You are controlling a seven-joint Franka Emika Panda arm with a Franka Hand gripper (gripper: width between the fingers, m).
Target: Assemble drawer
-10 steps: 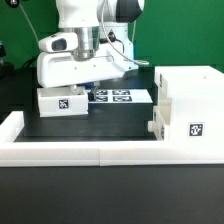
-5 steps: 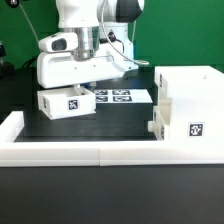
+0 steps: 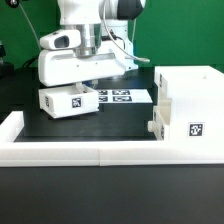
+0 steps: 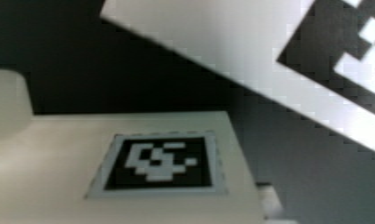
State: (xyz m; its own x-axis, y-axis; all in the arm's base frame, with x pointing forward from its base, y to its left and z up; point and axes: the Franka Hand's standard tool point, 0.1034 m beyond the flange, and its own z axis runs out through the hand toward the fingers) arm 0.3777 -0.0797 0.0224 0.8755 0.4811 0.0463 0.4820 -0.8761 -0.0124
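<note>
Drawer, white plastic: one small open-topped tray (image 3: 69, 101) with black-and-white square tag on its face, held tilted by the gripper over the black table (image 3: 100, 128), at the exterior view's left, just under the arm's white wrist housing. Looks lifted at one end; contact with the table not clear. Large open-fronted white box housing (image 3: 190, 105) well apart at the exterior view's right, a second small white part (image 3: 158, 126) tucked against its near corner. Gripper (image 3: 88, 86) visible just above the tray; a finger shows down inside it, pinching the tray wall, not spread. Wrist view: tag face of tray (image 4: 163, 160) fills the lower left, blurred, flat white marker board (image 4: 273, 50) behind.

Step in hand, by judgement: carrying tray toward housing. To do well: level the tray before travel, keep the hold square on a wall, line up with the open front, slide in slowly.

Against half a second ago: tray tilted a little further, tag corner higher. Against a full second ago: tray then flat and square on the table. Housing, marker board (image 3: 120, 96), white border rail (image 3: 60, 152) unchanged.
</note>
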